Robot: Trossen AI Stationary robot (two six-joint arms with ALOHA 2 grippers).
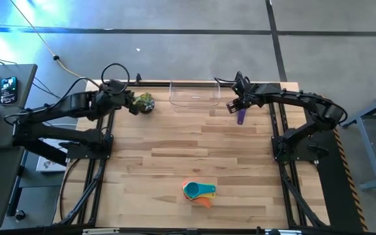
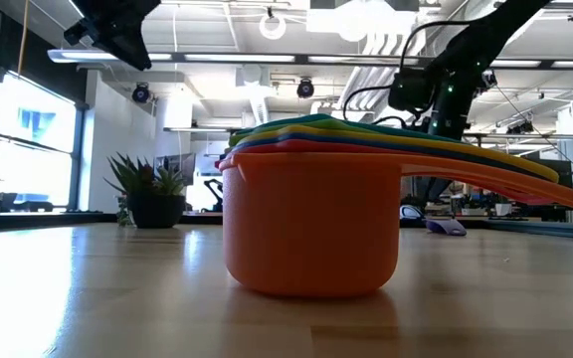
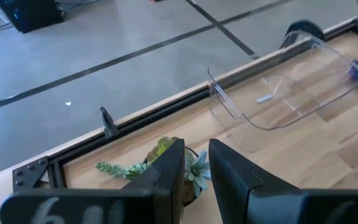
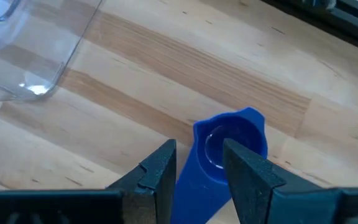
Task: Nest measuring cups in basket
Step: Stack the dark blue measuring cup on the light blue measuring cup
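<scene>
Measuring cups sit in two places on the wooden table (image 1: pixel 175 150). A nested stack (image 1: pixel 198 191), orange at the bottom with yellow, green and light blue above, rests near the front edge. One blue-purple cup (image 1: pixel 241 116) lies just beside the clear basket (image 1: pixel 193 95) at the back.

The right gripper (image 1: pixel 235 104) hovers over that lone cup. In the right wrist view its fingers (image 4: pixel 160 165) straddle the cup's handle, with the cup (image 4: pixel 225 149) lying on the wood between them; whether they pinch it cannot be told. The left gripper (image 1: pixel 133 102) waits beside a small potted plant (image 1: pixel 145 102), jaws slightly parted and empty.

To do this step well, the right gripper likely needs to close squarely on the flat handle, lift clear of the basket wall, then lower the cup inside.

The low view shows the stack's colour layers (image 2: pixel 311 214) most clearly; only the high view shows how far the stack lies from the basket.
</scene>
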